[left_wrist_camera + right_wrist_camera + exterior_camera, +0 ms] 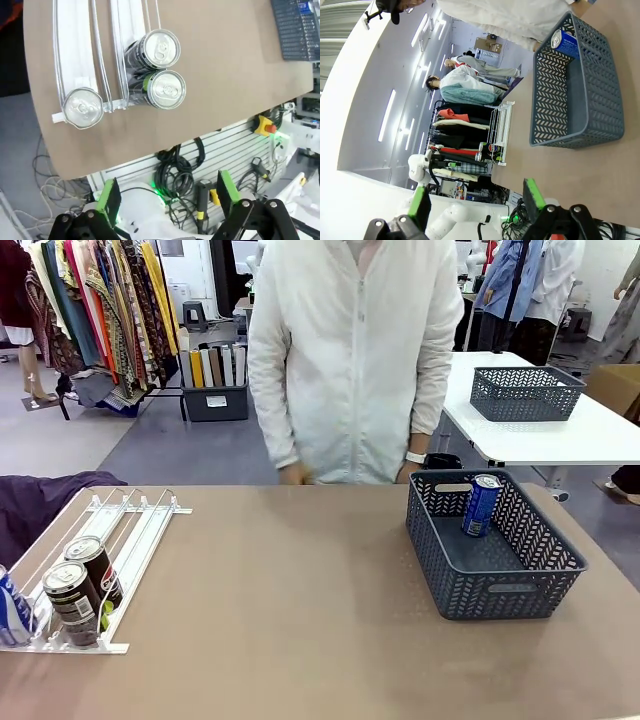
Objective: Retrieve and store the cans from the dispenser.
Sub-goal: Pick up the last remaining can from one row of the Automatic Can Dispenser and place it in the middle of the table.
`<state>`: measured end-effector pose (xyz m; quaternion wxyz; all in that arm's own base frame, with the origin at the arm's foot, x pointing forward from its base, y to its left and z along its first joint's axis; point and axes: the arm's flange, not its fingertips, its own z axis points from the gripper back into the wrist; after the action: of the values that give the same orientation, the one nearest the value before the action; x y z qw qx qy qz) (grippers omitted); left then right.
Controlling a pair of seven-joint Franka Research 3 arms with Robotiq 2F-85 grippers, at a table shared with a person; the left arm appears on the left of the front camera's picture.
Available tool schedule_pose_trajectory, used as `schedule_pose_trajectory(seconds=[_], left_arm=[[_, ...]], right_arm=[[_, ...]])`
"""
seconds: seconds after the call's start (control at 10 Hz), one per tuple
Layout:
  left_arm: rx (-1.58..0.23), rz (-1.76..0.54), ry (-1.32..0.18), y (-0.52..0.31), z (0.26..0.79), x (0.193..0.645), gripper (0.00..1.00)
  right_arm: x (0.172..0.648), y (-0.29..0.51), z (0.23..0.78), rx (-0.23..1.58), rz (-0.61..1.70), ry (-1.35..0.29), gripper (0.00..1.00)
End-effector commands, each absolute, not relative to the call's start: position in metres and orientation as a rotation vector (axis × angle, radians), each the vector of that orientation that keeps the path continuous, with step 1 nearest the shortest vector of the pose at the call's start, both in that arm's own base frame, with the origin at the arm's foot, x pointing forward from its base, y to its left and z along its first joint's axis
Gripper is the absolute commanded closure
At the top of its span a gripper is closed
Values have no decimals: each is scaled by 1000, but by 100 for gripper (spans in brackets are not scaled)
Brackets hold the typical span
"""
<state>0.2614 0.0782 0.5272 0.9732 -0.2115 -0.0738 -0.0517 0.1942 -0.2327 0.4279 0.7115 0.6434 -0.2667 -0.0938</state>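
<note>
The white wire dispenser (120,530) lies at the table's left, its stops at the near end. Two dark cans (72,602) (96,568) sit one behind the other in its right lane, and a blue can (10,608) rests at the left lane's end, cut by the picture edge. The left wrist view looks down on the dispenser (75,55), with silver tops of the dark cans (167,90) (160,48) and the blue can (82,107). My left gripper (165,197) hangs open above the table's near edge. My right gripper (475,202) is open, away from everything. One blue can (481,505) leans inside the grey basket (500,585).
A person in a white jacket (355,350) stands at the far side, hands at the table edge. The grey basket (580,95) holds the blue can (567,39) in the right wrist view. A second grey basket (525,392) sits on a white table behind.
</note>
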Motion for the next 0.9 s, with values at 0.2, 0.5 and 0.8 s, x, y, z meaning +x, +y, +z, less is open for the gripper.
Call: schedule_pose_trajectory(seconds=[0.2,0.5,0.8], left_arm=[[-147,119,-263,85,497,281,0],[-124,77,-279,79,473,286,0],[-70,98,-177,74,447,302,0]], right_arm=[[196,-231,432,1439,-193,-624,0],[196,-231,432,1439,-193,-624,0],[196,-231,432,1439,-193,-624,0]])
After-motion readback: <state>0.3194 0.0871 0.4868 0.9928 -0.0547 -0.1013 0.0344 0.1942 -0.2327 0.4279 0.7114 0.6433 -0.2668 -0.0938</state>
